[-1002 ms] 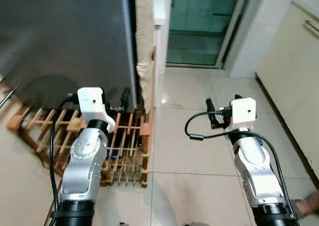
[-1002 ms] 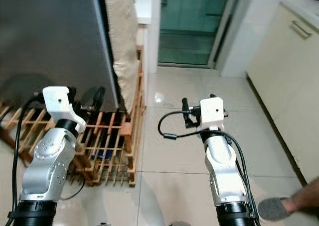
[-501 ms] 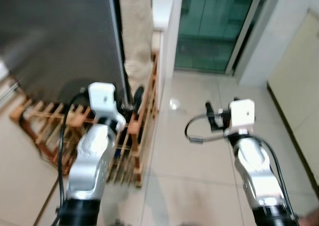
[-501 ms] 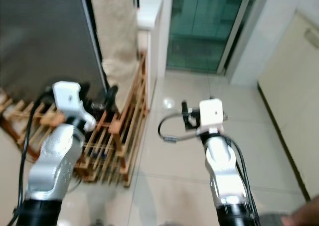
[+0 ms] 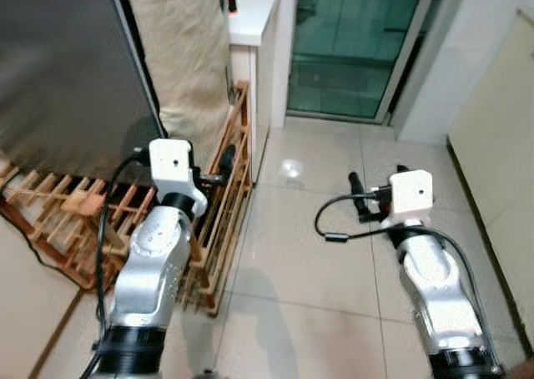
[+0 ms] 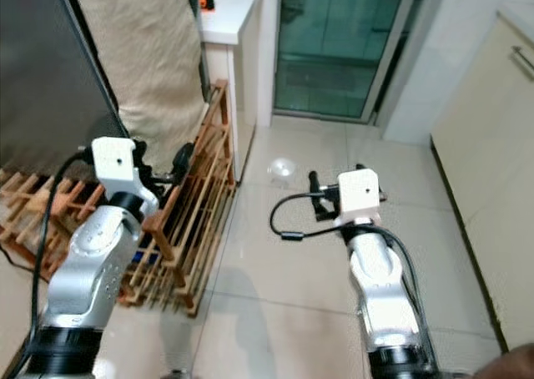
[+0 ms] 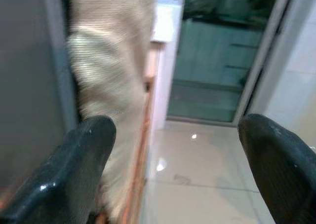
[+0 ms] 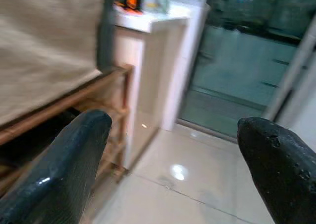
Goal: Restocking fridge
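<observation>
While apart, both hands [image 7: 177,150] empty.

The head views are evenly bright and fairly sharp, with a small glare spot on the floor tiles [image 5: 291,169]. Both wrist views are soft and blurred, with only the fingers [image 7: 84,150] fairly sharp.

- A pale tiled floor [image 5: 334,254] runs from the foreground to a green glass sliding door [image 5: 359,37].
- A wooden slatted rack [image 5: 213,220] stands directly on the tiles, at the foot of the grey fridge [image 5: 58,70].
- A white counter [image 6: 229,3] rises from the floor just beyond the rack.
</observation>
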Available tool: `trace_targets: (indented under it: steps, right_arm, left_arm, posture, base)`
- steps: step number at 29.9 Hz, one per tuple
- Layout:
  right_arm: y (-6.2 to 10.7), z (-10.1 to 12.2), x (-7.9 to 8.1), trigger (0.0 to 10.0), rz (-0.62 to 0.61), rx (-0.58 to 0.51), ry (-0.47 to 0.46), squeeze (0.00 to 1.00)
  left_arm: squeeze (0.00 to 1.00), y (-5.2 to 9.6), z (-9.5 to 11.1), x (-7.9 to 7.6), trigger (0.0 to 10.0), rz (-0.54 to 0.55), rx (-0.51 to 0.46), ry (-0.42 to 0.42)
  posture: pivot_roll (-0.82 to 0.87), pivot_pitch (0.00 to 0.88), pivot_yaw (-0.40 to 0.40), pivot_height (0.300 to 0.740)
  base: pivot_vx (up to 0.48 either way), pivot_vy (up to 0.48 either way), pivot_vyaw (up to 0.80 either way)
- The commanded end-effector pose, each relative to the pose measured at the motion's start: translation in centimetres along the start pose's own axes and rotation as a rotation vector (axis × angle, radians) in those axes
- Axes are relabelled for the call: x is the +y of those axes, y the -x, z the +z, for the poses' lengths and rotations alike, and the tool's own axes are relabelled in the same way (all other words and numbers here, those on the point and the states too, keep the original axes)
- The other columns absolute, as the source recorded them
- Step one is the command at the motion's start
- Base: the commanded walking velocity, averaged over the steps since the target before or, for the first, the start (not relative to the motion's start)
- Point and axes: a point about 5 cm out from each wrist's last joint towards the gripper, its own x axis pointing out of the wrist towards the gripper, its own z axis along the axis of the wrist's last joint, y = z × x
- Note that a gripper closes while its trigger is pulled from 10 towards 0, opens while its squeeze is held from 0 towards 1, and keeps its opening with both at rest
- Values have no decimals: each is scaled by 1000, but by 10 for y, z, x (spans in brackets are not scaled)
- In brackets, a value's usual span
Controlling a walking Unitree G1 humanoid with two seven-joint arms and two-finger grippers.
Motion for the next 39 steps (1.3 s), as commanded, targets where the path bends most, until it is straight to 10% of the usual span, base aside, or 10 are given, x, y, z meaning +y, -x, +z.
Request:
trace_targets:
  steps: [1,29,39]
  right_arm:
    - [2,-1,-7,10000,-13,6,13,0]
    - [-3,3,-11,10000,-31,-20,31,0]
    - [-4,3,-8,10000,-34,-27,19,0]
  left_arm:
    - [0,-1,10,-7,10000,-37,-55,4]
    - [0,-17,27,-15,10000,-6,-87,-6]
    - [0,-54,32,-35,10000,-50,-67,2]
  posture:
    - [-107,0,1,740]
    - [-113,0,4,740]
    - [-118,0,6,740]
  base:
    - [345,0,556]
    - [222,0,59]
    - [0,0,0]
